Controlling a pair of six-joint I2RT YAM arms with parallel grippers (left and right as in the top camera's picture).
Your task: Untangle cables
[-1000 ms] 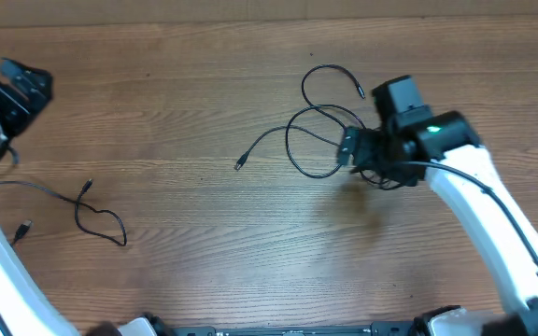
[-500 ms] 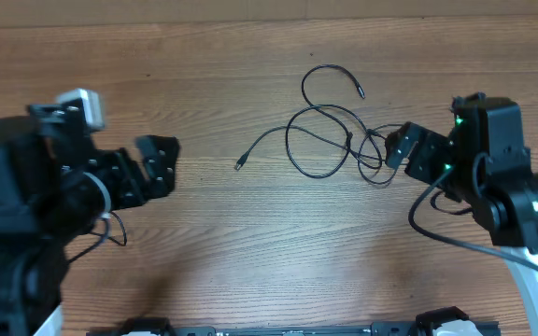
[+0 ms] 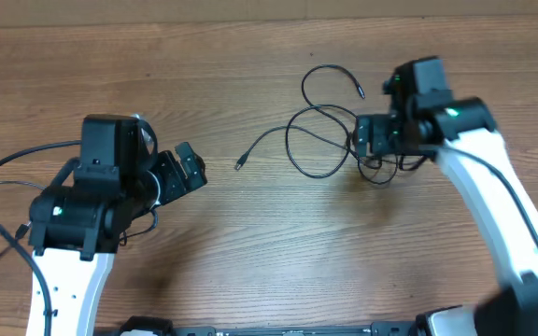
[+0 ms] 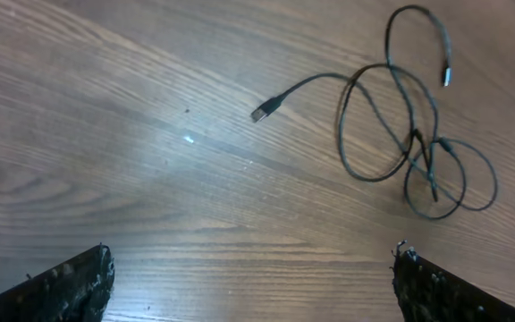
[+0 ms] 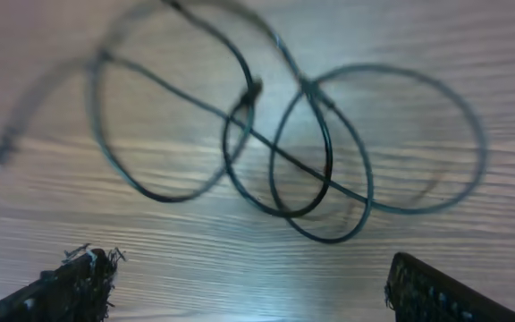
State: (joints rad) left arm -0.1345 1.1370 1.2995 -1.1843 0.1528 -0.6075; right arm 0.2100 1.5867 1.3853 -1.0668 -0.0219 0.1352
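While wide open, right tool (image 3: 370, 140) back over cables (image 5: 251, 89).

White arms (image 3: 63, 280), black wrist housings (image 3: 101, 177), green lights (image 3: 453, 113).

Cables (image 4: 414, 141) lie tangled on the table (image 3: 269, 261) R of ctr, w/ one plug end (image 3: 240, 164) trailing L toward the left gripper (image 3: 191, 171), which sits well apart, another end (image 3: 361, 92) at the back, & the right gripper (image 3: 362, 145) over the tangle's R edge.
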